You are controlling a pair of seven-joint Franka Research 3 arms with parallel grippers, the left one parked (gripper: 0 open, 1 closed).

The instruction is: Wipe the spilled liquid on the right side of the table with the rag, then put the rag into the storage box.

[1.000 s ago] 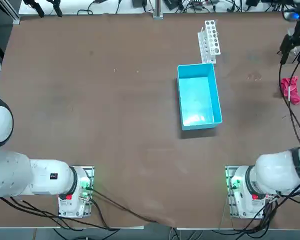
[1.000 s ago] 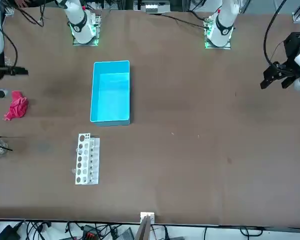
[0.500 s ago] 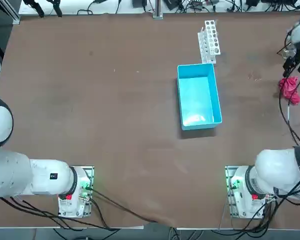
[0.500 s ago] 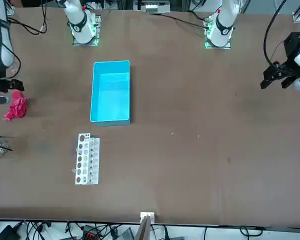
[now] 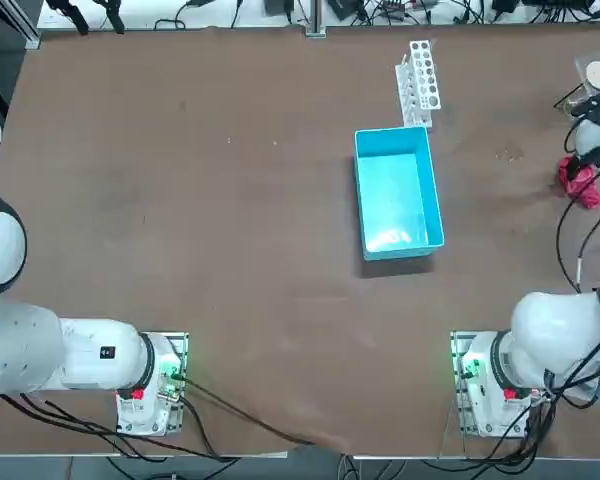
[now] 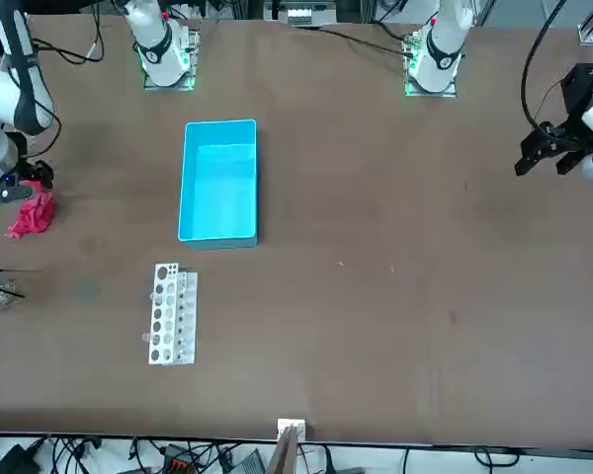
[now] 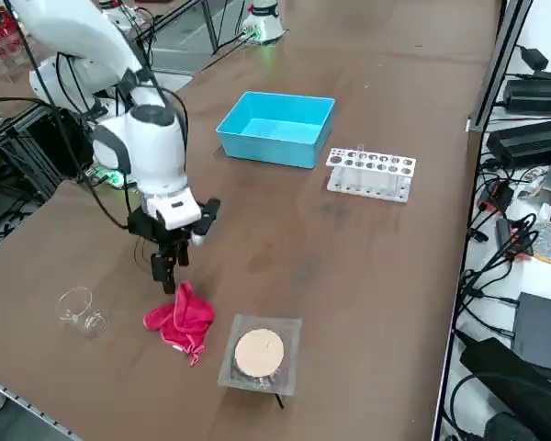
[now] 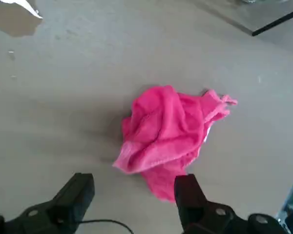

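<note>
Above the rag [image 8: 171,129] – right end effector [image 8: 134,195], fingers apart

We see the table [image 5: 180,200] from above, with the storage box [image 5: 398,194] right of its middle and a test-tube rack [image 5: 420,79] just behind the box, toward the far edge. The rag [image 5: 578,179] lies near the table's right edge, well apart from the box. The right gripper [image 7: 168,273] hangs just above the rag, on its box side, fingers parted. A glass [image 7: 81,309] and a small tray [image 7: 260,354] lie near the rag.
</note>
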